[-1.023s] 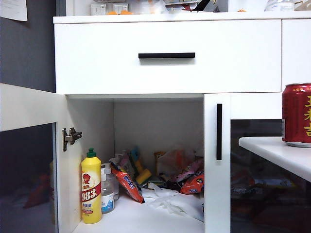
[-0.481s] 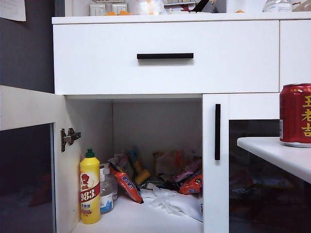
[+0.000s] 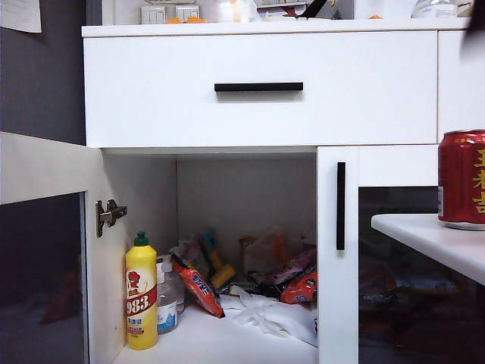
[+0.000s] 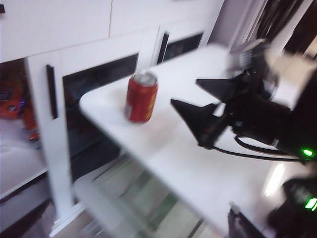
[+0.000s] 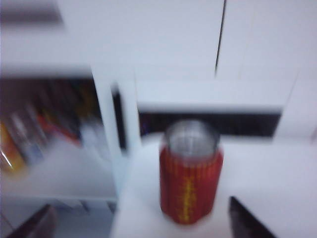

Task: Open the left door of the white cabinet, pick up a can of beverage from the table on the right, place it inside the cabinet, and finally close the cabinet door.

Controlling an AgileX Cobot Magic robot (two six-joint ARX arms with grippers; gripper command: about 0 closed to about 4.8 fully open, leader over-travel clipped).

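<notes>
While left door gapes, can of beverage stands upright

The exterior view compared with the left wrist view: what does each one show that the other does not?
Only the exterior view shows the open left door and the yellow bottle. Only the left wrist view shows the right gripper, open, over the table, short of the can. Both show the can of beverage upright on the table.

Low front camera faces the cabinet; both wrist cameras look down across the table, sharing the can.
</notes>
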